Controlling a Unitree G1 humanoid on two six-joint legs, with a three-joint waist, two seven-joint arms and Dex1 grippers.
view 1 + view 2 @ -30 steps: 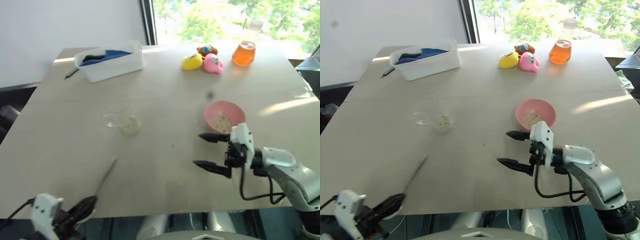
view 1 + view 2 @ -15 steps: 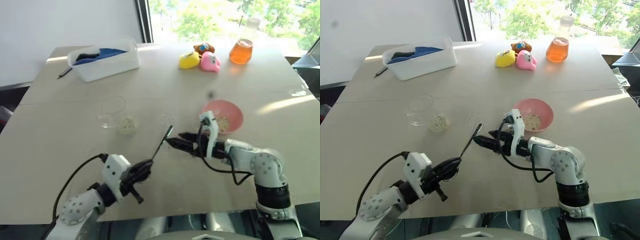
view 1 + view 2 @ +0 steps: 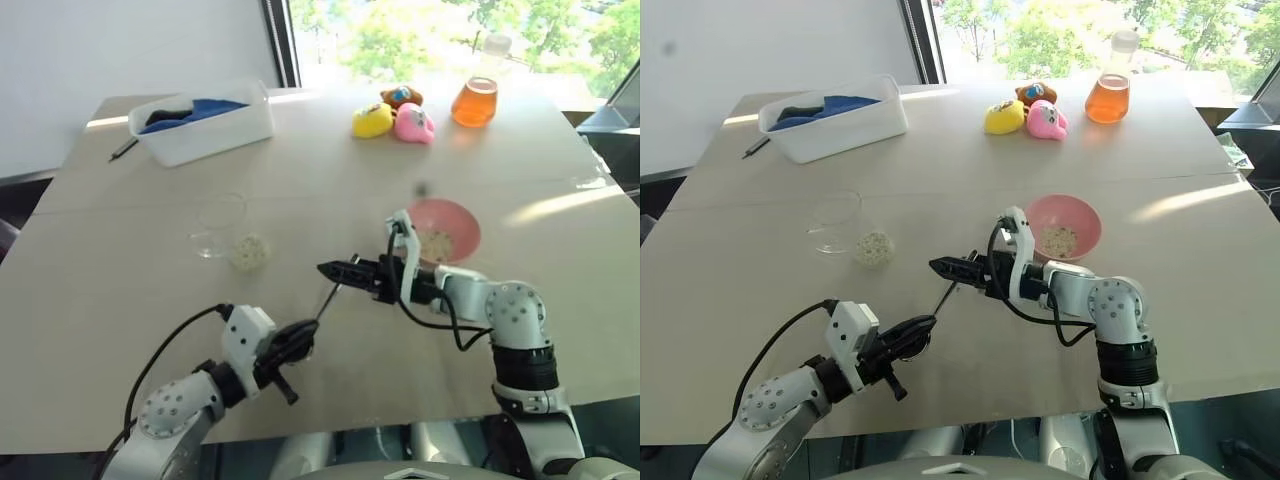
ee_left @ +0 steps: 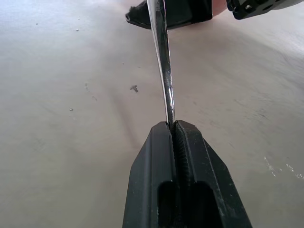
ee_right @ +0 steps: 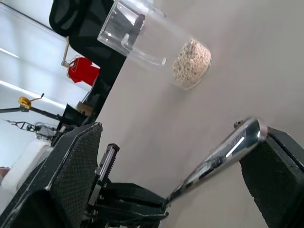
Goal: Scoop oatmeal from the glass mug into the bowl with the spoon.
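While my left gripper (image 3: 908,335) pinches the spoon (image 3: 944,293) hard at one end, fingers pressed tight on the thin metal, the far end of it pokes up between the fingers of my right gripper (image 3: 345,270), and those are spread wide, not clamped on anything. So this looks like a handover, or a re-grip, over the middle of the table (image 3: 120,290) towards the near edge, before any scooping.

Over to the left, well clear of both grippers, the glass mug (image 3: 222,224) seems to stand upright, with a little heap of oatmeal (image 3: 249,250) at the bottom of it. The pink bowl (image 3: 450,228) sits just behind my right wrist and already has some flakes in it.

Next move, as I read it: close the right fingers squarely on the spoon before the left lets go. That handle is slim and slick, so a loose or skewed pinch could let it twist or drop. Then it's across to the mug.
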